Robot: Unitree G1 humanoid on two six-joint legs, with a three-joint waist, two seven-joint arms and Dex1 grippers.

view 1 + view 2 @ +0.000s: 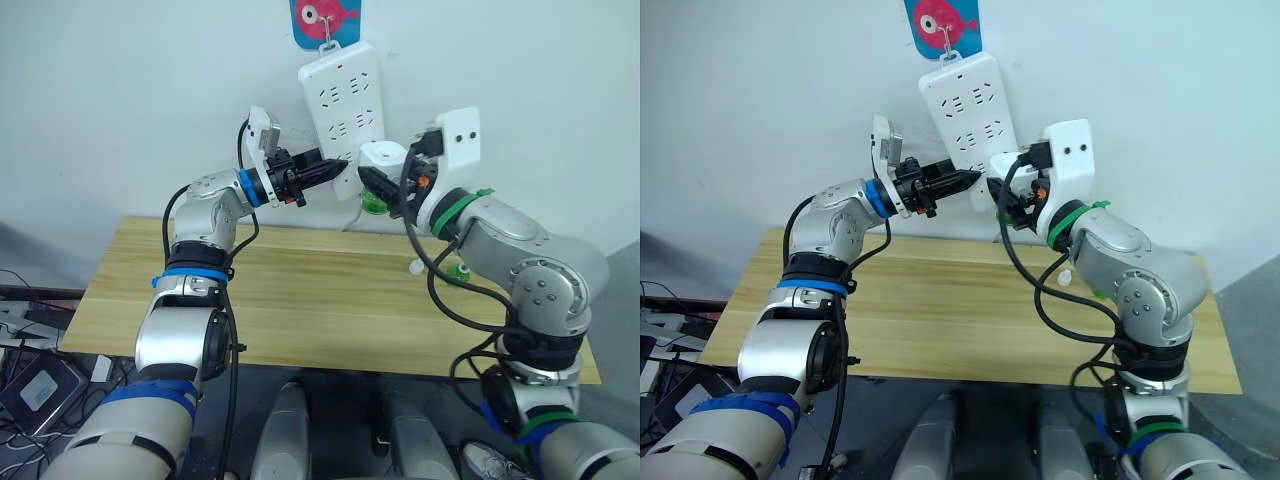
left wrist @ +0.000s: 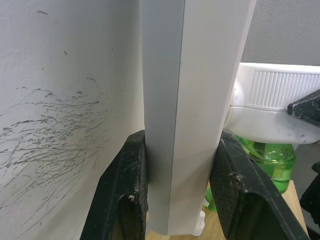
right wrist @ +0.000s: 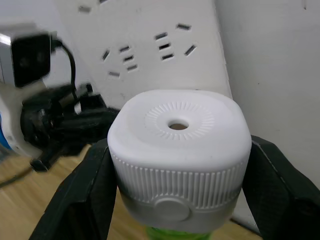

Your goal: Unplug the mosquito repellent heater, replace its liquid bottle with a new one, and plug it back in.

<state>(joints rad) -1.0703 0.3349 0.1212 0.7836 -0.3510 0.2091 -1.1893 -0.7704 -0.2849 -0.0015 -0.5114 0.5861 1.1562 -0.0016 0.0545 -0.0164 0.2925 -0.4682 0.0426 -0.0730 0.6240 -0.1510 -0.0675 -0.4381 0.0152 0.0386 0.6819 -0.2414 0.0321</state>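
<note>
Standing upright in right gripper (image 3: pixel 177 185) jaws — mosquito repellent heater (image 3: pixel 179 150), hole up.

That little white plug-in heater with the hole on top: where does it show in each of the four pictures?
Left eye view: mosquito repellent heater just right of centre, against the power strip, held by the right gripper.
Right eye view: upper centre.
Left wrist view: at the right edge, past the strip.
Right wrist view: centre.
Shared landmark: the power strip.

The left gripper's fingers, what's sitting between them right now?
The lower edge of the white power strip, clamped between the fingers, as the left wrist view shows.
</note>
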